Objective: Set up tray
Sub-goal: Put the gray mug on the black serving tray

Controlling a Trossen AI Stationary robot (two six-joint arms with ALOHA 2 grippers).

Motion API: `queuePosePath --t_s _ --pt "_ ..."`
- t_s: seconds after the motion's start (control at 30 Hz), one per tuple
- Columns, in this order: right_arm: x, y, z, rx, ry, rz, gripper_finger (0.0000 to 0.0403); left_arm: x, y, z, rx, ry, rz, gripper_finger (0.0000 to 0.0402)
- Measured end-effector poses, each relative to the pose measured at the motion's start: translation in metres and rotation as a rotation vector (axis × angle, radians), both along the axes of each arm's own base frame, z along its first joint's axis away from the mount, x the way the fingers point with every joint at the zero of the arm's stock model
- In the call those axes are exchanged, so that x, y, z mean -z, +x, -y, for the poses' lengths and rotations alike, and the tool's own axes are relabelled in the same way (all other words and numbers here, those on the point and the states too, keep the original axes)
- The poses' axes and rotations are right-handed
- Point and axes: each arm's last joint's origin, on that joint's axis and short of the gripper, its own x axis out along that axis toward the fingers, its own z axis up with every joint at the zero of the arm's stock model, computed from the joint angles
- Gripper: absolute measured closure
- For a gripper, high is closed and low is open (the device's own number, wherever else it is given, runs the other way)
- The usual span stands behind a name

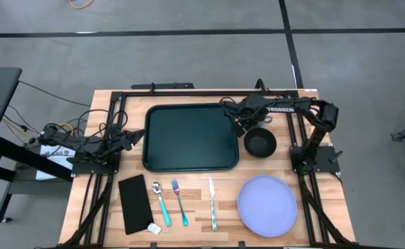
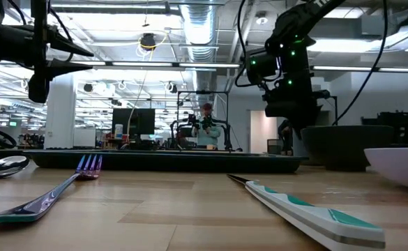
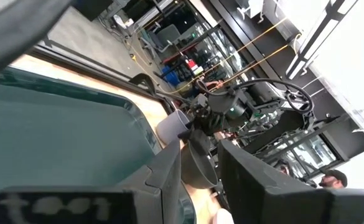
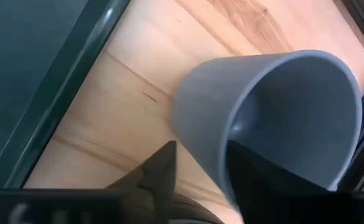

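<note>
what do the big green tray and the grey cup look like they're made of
The large dark green rectangular tray looks like moulded plastic: one even colour, rounded corners, soft sheen. The grey cup by the right tool also looks plastic, with a smooth matte wall, though glazed ceramic is possible.

right arm reaches inward over the table's far edge, its gripper [image 1: 239, 124] low, fingers [image 4: 160, 168] straddling the wall of a grey plastic cup [image 4: 275, 112]; left arm raised at the table's left side, its gripper [image 1: 134, 137] parted, holding nothing
</note>
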Motion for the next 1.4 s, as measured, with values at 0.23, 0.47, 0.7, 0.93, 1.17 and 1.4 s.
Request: queuePosePath --t_s 0.23,0.47,0.7,0.93,1.17,1.4 --pt "-0.010 0.000 0.000 -0.002 -0.025 0.067 0.0393 0.002 0.000 0.000 0.000 0.006 -0.018 0.0306" --pt "-0.046 0.016 0.001 -0.110 -0.049 0.194 0.0397 0.002 0.000 0.000 -0.001 0.007 -0.020 0.0306" --pt "-0.089 0.064 0.001 -0.389 -0.030 0.379 0.0400 0.003 0.000 0.000 -0.002 0.011 -0.033 0.0306" --pt "-0.063 0.095 0.024 -0.383 0.051 0.338 0.0401 0.003 0.000 0.000 -0.002 0.011 -0.034 0.0306" --pt "-0.022 0.108 0.041 -0.316 0.110 0.263 0.0402 0.004 0.000 0.000 -0.003 0.014 -0.043 0.0306" --pt "-0.020 0.116 0.044 -0.348 0.084 0.328 0.0402 0.005 0.000 0.000 -0.003 0.018 -0.054 0.0306"
